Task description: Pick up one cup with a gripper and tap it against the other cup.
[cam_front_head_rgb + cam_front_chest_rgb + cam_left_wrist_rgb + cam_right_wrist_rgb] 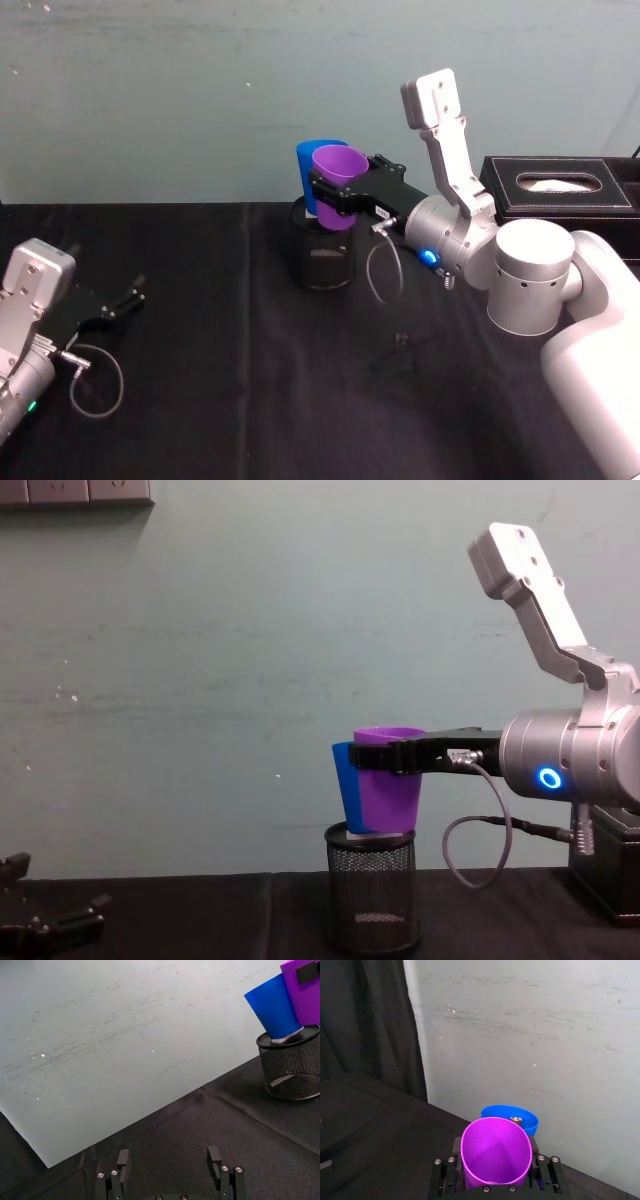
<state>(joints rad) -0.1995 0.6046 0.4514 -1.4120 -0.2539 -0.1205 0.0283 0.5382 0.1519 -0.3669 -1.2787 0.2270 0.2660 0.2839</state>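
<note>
My right gripper [335, 195] is shut on the purple cup [340, 165] and holds it upright in the air above the black mesh pen holder [322, 255]. The blue cup [308, 165] stands tilted on top of that holder, just behind and left of the purple one. Seen from the chest, the purple cup [390, 795] overlaps the blue cup [343, 795]; I cannot tell whether they touch. In the right wrist view the purple cup [495, 1152] sits between my fingers with the blue cup's rim [520, 1114] right beyond it. My left gripper [120, 300] rests open on the table at the left.
A black tissue box [560, 185] stands at the back right, behind my right arm. A small dark object [400, 345] lies on the black cloth in front of the holder. The pale wall runs close behind the cups.
</note>
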